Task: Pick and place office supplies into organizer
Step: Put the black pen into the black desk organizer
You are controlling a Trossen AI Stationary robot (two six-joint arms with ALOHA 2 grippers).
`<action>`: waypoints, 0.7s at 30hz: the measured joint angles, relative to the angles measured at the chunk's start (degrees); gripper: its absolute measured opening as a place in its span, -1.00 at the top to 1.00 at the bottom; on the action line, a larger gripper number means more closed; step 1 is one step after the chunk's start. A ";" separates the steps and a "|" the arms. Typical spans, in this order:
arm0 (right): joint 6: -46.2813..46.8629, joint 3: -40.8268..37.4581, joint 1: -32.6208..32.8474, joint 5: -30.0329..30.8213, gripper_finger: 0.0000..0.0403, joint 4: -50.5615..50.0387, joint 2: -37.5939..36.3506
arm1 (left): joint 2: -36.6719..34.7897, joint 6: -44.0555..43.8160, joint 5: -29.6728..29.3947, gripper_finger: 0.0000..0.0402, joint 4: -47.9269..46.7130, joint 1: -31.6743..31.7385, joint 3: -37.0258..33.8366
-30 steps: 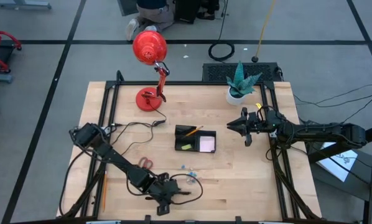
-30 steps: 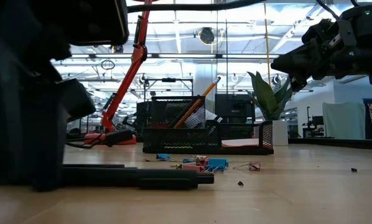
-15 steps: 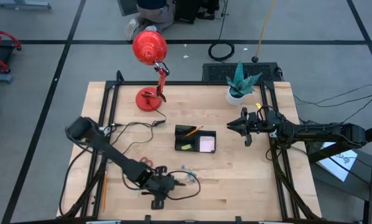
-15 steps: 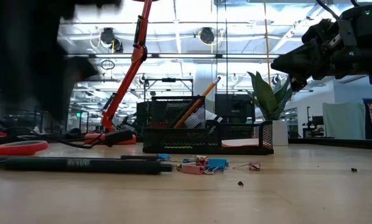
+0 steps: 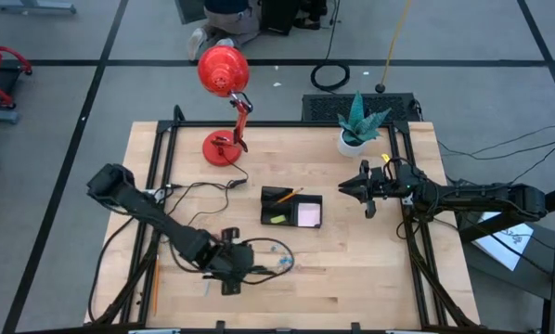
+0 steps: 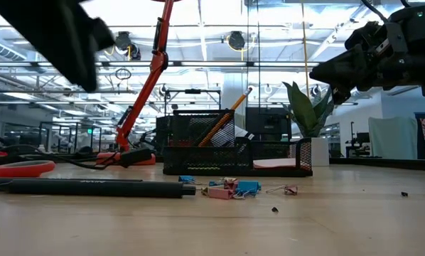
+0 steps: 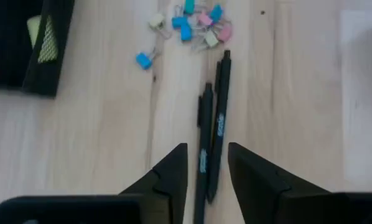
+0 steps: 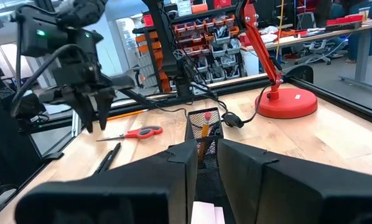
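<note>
Going left to right across the table: an orange pencil (image 5: pixel 154 284) lay loose by the left edge, untouched, and the red-handled scissors (image 6: pixel 17 168) sat flat on the wood, also not yet filed. My left gripper (image 7: pixel 206 177) hung well above the two black pens (image 7: pixel 212 134), which lay side by side on the light wooden table (image 5: pixel 370 269); fingers stood partly apart, lined up over the pens w/o touching them, nothing held. Just past the pen tips was the scatter of tiny blue, pink and yellow binder clips (image 7: pixel 187 28), all outside the tray. Next, near mid-table, the low black mesh organizer (image 5: pixel 291 208) already had an orange pencil standing in its cup (image 6: pixel 224 119), a yellow-green piece (image 5: pixel 277 219) in one compartment and a pale pink sticky-note pad (image 5: pixel 308 215) in the next. So approx. three items in; pens, scissors, clips, loose pencil left. Far right, my right gripper (image 5: pixel 344 190) waited in the air beside the organizer, fingers nearly together, empty.
</note>
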 joint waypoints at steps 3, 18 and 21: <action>-0.01 0.00 -0.01 0.00 0.71 -0.24 -0.04 | 2.94 2.07 1.00 0.46 0.05 1.08 -0.40; -0.02 0.00 0.00 0.09 0.71 0.24 0.46 | 6.56 3.70 3.07 0.19 2.63 2.25 -0.31; -0.02 0.00 0.00 0.09 0.71 0.27 0.48 | 6.48 3.99 1.72 0.14 3.05 2.14 -0.50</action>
